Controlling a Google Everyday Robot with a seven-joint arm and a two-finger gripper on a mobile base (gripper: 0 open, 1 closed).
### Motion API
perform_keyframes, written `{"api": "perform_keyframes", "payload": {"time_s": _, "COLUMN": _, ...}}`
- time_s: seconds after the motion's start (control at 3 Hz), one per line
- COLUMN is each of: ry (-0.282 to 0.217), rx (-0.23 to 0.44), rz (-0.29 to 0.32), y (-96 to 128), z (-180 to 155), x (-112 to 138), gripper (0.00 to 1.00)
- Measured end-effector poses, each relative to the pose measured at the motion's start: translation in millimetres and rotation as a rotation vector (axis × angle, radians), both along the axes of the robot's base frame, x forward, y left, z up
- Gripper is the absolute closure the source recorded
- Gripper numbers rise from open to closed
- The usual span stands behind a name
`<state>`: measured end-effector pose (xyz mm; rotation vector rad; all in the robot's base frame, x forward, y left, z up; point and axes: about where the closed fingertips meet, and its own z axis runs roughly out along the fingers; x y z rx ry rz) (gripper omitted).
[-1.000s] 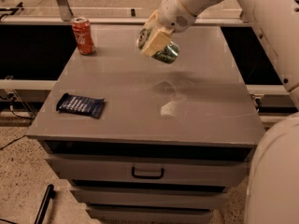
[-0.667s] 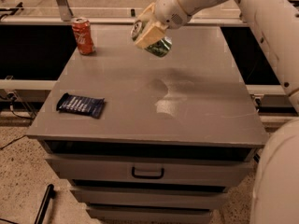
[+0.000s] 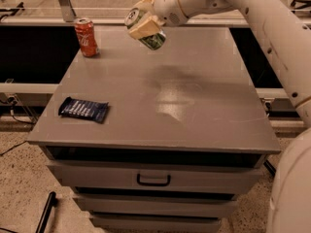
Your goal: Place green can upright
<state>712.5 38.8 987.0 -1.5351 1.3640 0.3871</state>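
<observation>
The green can hangs tilted in the air above the back middle of the grey cabinet top, its silver end pointing up and to the left. My gripper is shut on the green can, with a tan finger across its middle. The white arm reaches in from the upper right.
A red cola can stands upright at the back left corner. A dark blue snack packet lies flat near the front left edge. A drawer with a black handle is below the top. A rail runs behind the cabinet.
My gripper has carried the green can to the left and slightly up. The cola can and the packet have not moved.
</observation>
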Motion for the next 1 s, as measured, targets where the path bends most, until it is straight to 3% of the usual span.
{"api": "perform_keyframes", "payload": {"time_s": 0.33, "ry": 0.097, "rx": 0.124, "rz": 0.022, "y": 14, "z": -11, "x": -9, "gripper": 1.0}}
{"api": "perform_keyframes", "payload": {"time_s": 0.67, "ry": 0.276, "rx": 0.398, "rz": 0.05, "y": 37, "z": -18, "x": -29, "gripper": 1.0}}
{"api": "perform_keyframes", "payload": {"time_s": 1.0, "ry": 0.379, "rx": 0.623, "rz": 0.11, "y": 60, "z": 4, "x": -50, "gripper": 1.0}}
